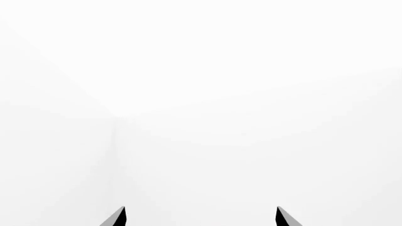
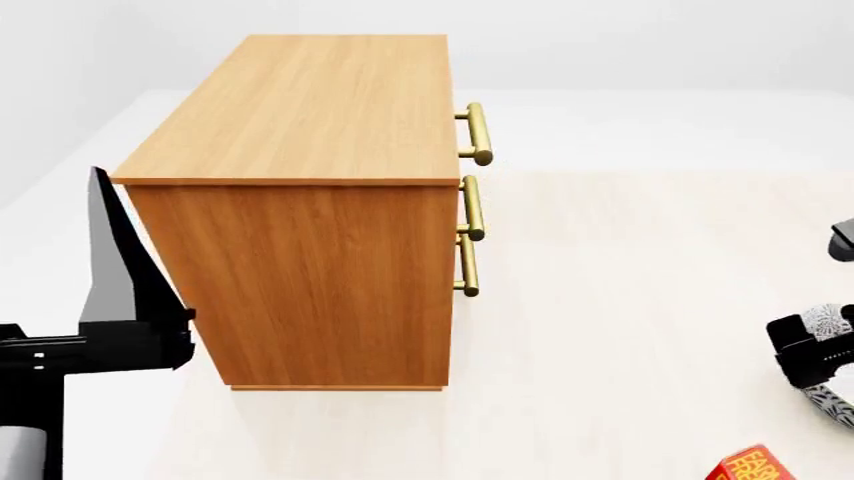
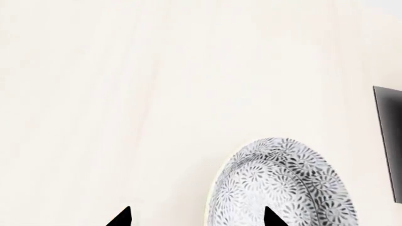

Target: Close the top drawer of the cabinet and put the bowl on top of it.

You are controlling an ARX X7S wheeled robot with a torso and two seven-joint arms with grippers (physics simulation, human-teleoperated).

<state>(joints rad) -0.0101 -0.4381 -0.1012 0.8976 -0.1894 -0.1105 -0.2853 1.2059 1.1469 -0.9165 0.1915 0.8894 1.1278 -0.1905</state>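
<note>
Standing flush with the two fronts below it, the top drawer (image 2: 470,133) looks shut, so the cabinet (image 2: 314,200) offers its flat top free for the bowl (image 3: 283,186). That bowl sits at the right gripper (image 3: 196,217), one fingertip over its patterned wall; whether the jaws grip it I cannot tell. The left gripper (image 1: 199,217) hangs with jaws wide and empty, parked beside the cabinet, out of the way
</note>
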